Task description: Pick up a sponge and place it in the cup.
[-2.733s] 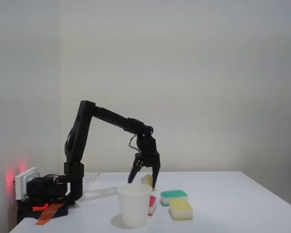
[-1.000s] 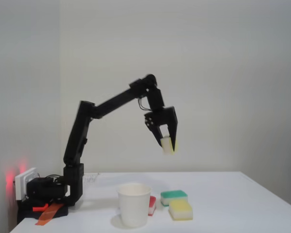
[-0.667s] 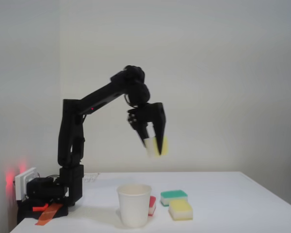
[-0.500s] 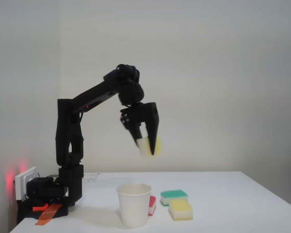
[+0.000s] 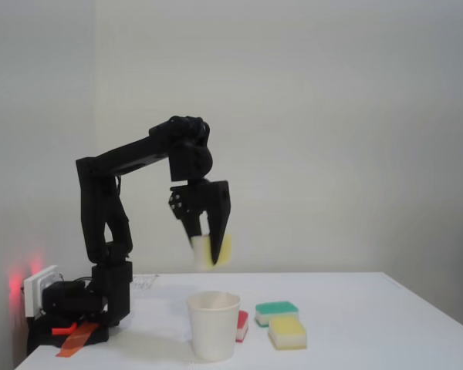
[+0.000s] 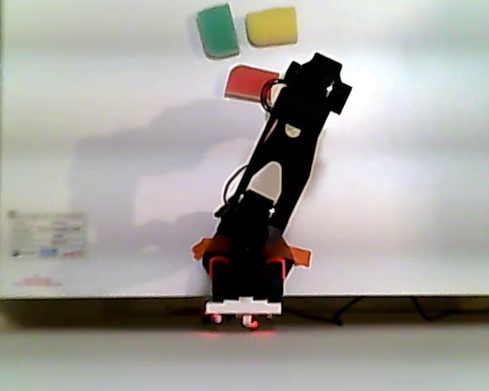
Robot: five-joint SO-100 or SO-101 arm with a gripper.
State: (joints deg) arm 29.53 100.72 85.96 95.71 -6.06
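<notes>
Hanging in mid-air, the gripper pointed straight down with its two fingers closed on the sponge, a small pale yellow block pinched near the tips and sticking out a bit past them. In the fixed view it sat well above the cup, pretty much over the rim, with clear space between sponge and cup.

Counting stuff: one arm, one white paper cup, and one held sponge. On the table there were three other pieces: a green-topped sponge, a bigger yellow-topped one just in front of it, and a red one tucked right beside the cup, partly hidden behind it in the fixed view.

From the other view, looking down, the green one and the yellow one sat side by side near the top edge, and the red one was just below them. The arm covered the cup and gripper there, so I couldn't make them out from that angle.

Around the base there was a white box with a red glow beside it, an orange strip, and a printed sheet on the table well to the left in the other view. Nothing sat between sponge and cup.
</notes>
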